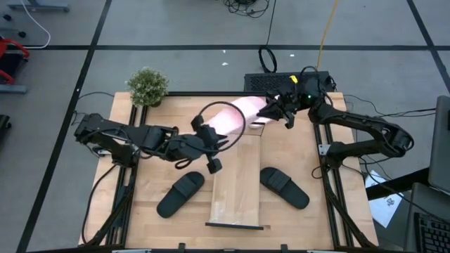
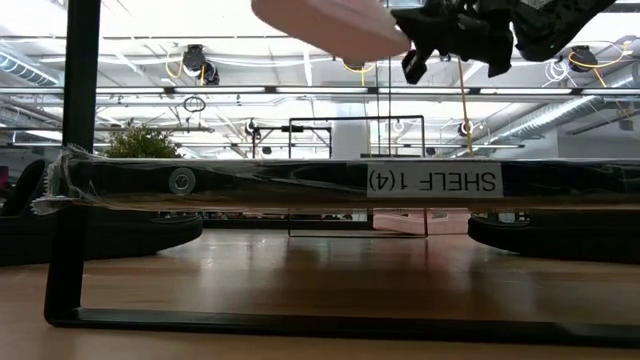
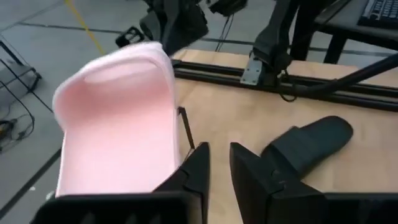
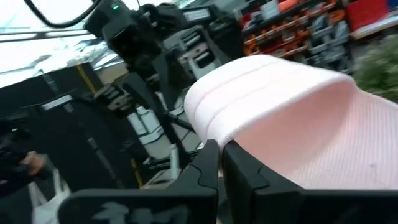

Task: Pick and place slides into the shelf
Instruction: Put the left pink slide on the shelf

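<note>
Your right hand (image 1: pixel 275 110) is clamped on a pink slide (image 1: pixel 235 116) held aloft, your left hand (image 1: pixel 211 151) pinches nothing, the shelf (image 1: pixel 238 184) is bare, and both black slides (image 1: pixel 180 194) wait on the counter (image 1: pixel 151 179).

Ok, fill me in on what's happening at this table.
The right gripper is shut on a pale pink slide, holding it in the air over the far end of the shelf. The left gripper hangs just left of the shelf, near the slide, part open and holding nothing. Two black slides, one left and one right of the shelf, lie on the table. Nothing can be seen on the shelf yet.
</note>
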